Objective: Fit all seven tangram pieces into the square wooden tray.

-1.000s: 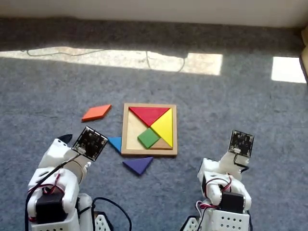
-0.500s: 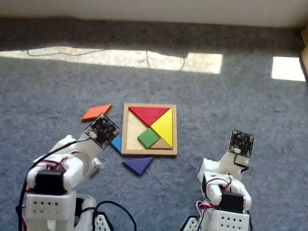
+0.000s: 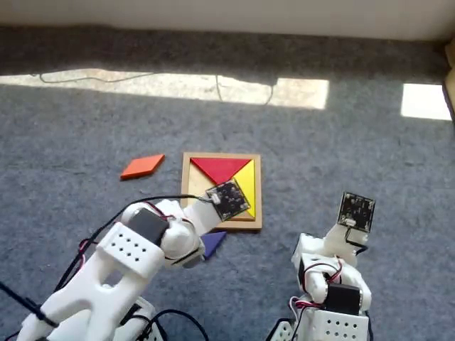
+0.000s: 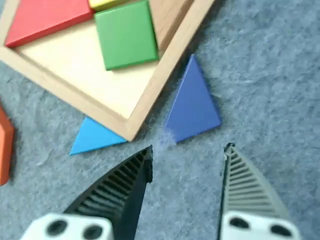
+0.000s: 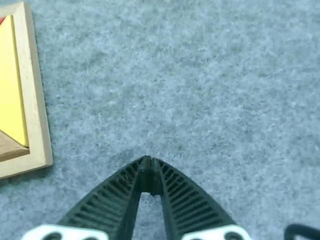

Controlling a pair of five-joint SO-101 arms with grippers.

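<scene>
Left gripper [image 4: 188, 149] open; swung from the tray's [image 4: 166, 62] left side to its near edge, tips just short of dark-blue triangle [image 4: 192, 107] on carpet [image 4: 270, 75]. Light-blue triangle [image 4: 95, 139] touches tray's near-left corner. Right gripper [image 5: 149, 172] closed, unmoved.

My right gripper [image 5: 149, 164] fingertips pressed together, empty, over grey carpet [image 5: 200, 75]. Wooden tray [image 5: 39, 115] corner nearby, yellow piece [image 5: 12, 85] inside.

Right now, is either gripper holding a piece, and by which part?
Nothing held. Left gripper open near the dark blue wooden triangle; right gripper shut, empty.
</scene>
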